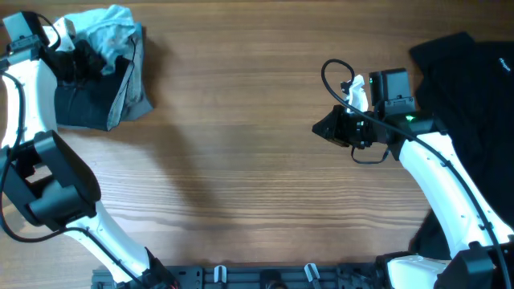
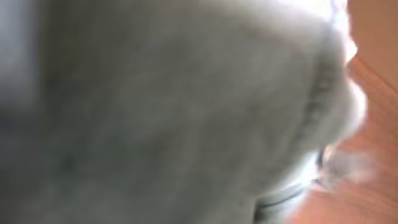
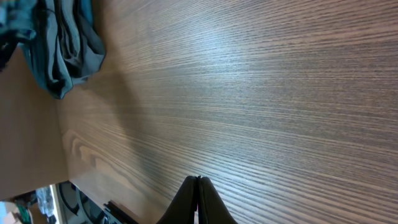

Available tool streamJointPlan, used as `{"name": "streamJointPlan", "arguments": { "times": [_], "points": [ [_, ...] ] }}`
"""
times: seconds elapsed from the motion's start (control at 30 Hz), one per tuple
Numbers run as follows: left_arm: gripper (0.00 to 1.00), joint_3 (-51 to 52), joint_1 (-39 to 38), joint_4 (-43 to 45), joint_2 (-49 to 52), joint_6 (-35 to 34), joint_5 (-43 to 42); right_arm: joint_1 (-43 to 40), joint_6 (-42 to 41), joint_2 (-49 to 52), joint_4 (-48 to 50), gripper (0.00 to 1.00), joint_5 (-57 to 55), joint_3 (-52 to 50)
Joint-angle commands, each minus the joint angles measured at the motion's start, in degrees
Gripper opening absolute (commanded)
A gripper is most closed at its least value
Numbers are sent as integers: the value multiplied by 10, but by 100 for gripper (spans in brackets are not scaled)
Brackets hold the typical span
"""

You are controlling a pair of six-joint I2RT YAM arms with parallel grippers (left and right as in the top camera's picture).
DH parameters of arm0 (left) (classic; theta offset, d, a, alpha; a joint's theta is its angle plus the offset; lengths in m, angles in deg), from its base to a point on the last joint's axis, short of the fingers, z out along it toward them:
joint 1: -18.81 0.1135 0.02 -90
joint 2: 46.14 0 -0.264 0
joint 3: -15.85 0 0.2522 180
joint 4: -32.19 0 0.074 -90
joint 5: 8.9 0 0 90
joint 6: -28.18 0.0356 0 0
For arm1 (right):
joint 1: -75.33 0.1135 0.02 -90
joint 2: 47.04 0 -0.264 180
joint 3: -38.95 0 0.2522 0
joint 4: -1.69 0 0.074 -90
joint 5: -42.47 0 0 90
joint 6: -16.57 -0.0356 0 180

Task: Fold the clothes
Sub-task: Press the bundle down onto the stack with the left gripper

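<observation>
My left gripper (image 1: 80, 60) was down in the light-blue T-shirt (image 1: 112, 28) at the upper left of the overhead frame. Its wrist view was all blurred pale cloth, so I could not tell how its jaws stood. The shirt lay crumpled on a dark folded pile (image 1: 88, 100). My right gripper (image 3: 199, 190) hung pinched together, empty, over the wooden table (image 1: 241, 160) right of centre, with the black T-shirt (image 1: 466, 88) at the upper right.

Pale wood-grain tbl (image 1: 241, 160) w/ soft even light.
</observation>
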Motion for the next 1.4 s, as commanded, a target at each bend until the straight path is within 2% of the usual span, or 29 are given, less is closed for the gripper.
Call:
{"name": "streamJointPlan", "arguments": {
  "times": [0.0,0.27,0.3,0.33,0.4,0.43,0.67,0.7,0.73,0.77,0.8,0.83,0.9,1.03,1.1,1.13,1.17,1.23,1.37],
  "points": [
    [4,2,4,-34,-17,12,-32,0,0,-6,0,5,11,10],
    [8,2,10,-122,-97,12,-44,0,0,-6,4,5,9,10],
    [27,2,10,-130,-106,11,-31,0,0,-6,4,5,9,10],
    [73,2,10,-134,-112,11,-14,0,0,-6,4,5,9,10],
    [95,2,10,-137,-118,11,22,0,0,-6,4,5,9,10],
    [100,2,11,-139,-121,11,45,0,0,-6,4,5,9,10],
    [100,2,32,-136,-121,-9,73,0,1,-6,4,5,9,10],
    [95,2,37,-128,-121,-14,71,0,1,-6,4,5,9,10],
    [77,2,40,-118,-121,-14,68,0,1,-6,4,5,9,10],
    [63,2,42,-105,-121,-12,69,0,1,-6,4,5,9,10],
    [12,3,43,-81,-116,6,71,0,1,-6,4,5,9,10],
    [4,4,43,-69,-114,13,71,0,0,-6,4,5,9,10],
    [4,10,40,-37,-102,33,67,0,0,-6,4,5,9,10],
    [4,23,21,3,-46,140,-7,0,0,-6,5,5,7,10],
    [4,23,14,6,-14,134,26,0,0,-6,5,5,7,10],
    [4,23,12,5,5,110,65,0,0,-6,4,4,7,10],
    [11,23,12,6,19,77,103,0,0,-6,3,5,7,10],
    [42,23,17,7,39,29,149,0,0,-6,4,4,7,10],
    [60,19,30,8,37,28,125,0,1,-6,4,5,7,10]
  ]
}}
